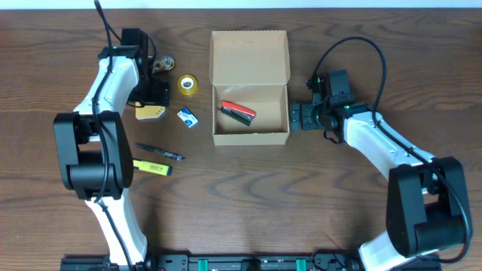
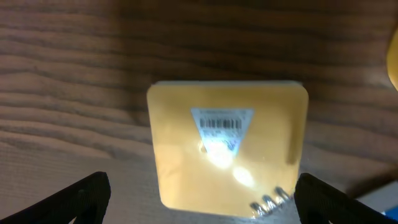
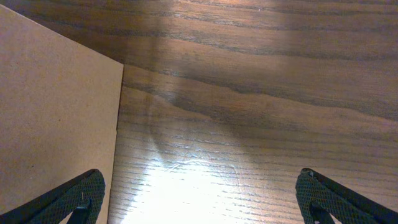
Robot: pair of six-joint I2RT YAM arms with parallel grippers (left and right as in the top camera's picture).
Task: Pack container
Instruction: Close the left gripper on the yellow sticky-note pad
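The tan cardboard container (image 1: 250, 135) stands open at the table's middle, its flap lid up at the back, with a red and black stapler (image 1: 236, 113) inside. My left gripper (image 1: 153, 102) is open over a yellow square notepad (image 1: 151, 113); in the left wrist view the pad (image 2: 227, 146) lies between the open fingers (image 2: 202, 199), untouched. My right gripper (image 1: 295, 117) is open and empty just right of the container; its wrist view shows the box wall (image 3: 56, 112) by the left finger (image 3: 202, 199).
Left of the container lie a yellow tape roll (image 1: 187, 83), a small blue and white box (image 1: 187, 117), a black pen (image 1: 160, 153), a yellow highlighter (image 1: 153, 167) and a tape dispenser (image 1: 163, 65).
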